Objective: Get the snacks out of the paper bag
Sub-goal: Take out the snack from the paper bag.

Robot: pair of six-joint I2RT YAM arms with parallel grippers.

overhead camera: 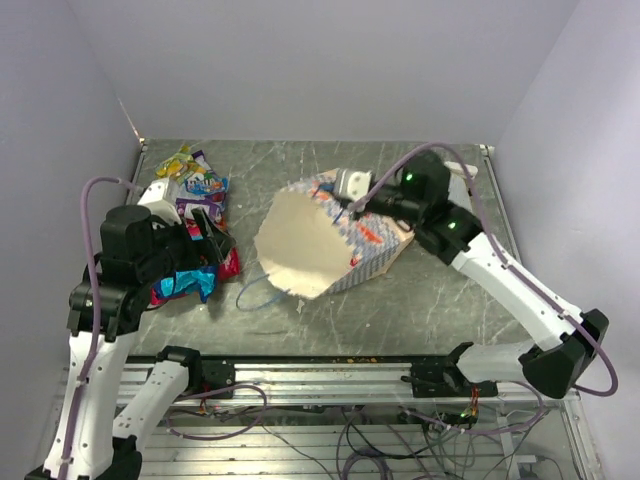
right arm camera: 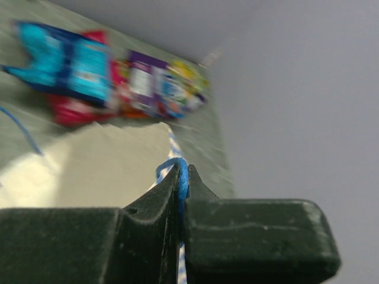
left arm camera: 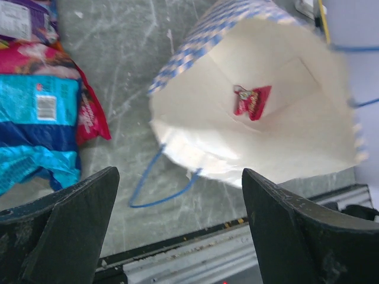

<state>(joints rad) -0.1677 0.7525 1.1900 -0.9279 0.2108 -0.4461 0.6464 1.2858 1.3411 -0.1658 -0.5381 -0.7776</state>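
The blue-and-white checkered paper bag point(overhead camera: 365, 245) hangs tipped above the table, its cream mouth facing the lower left. My right gripper point(overhead camera: 345, 207) is shut on its upper blue string handle point(right arm camera: 183, 177), fingertips point(right arm camera: 185, 173) pinching the cord. One red snack packet point(left arm camera: 253, 102) sits deep inside the bag point(left arm camera: 278, 136). A pile of snacks point(overhead camera: 195, 190) in purple, yellow, pink and blue lies at the left. My left gripper point(overhead camera: 215, 238) hovers over that pile, open and empty point(left arm camera: 180, 231), facing the bag's mouth.
The bag's second blue handle point(left arm camera: 157, 192) dangles loose in the air in front of the mouth. A metal rail point(overhead camera: 330, 375) runs along the near table edge. Walls close in the left, back and right sides.
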